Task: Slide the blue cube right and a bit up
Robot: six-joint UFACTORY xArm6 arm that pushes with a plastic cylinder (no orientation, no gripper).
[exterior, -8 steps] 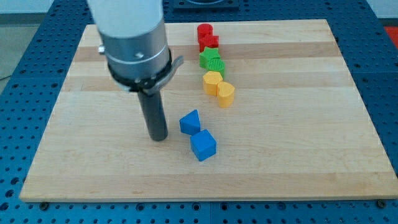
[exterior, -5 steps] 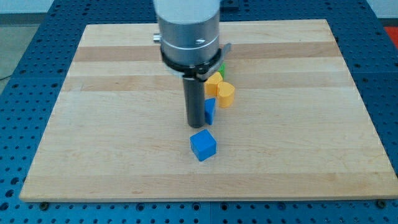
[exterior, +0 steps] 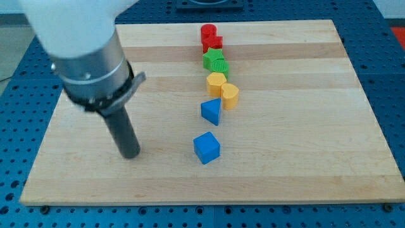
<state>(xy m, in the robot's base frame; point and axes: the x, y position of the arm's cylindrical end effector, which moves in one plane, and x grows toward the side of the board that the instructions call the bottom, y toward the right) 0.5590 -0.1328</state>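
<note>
My tip (exterior: 130, 154) rests on the wooden board (exterior: 304, 164), well to the view's left of the blue cube (exterior: 207, 147), not touching any block; there are no jaws, just a rod. The blue cube sits near the board's bottom middle. If I push off-centre, the cube may spin or slip away. If I push too far up, it may bump the blue wedge (exterior: 212, 111) or the yellow blocks (exterior: 223, 88) above it. The board is flat and lies on a blue table (exterior: 19, 82) with holes.
</note>
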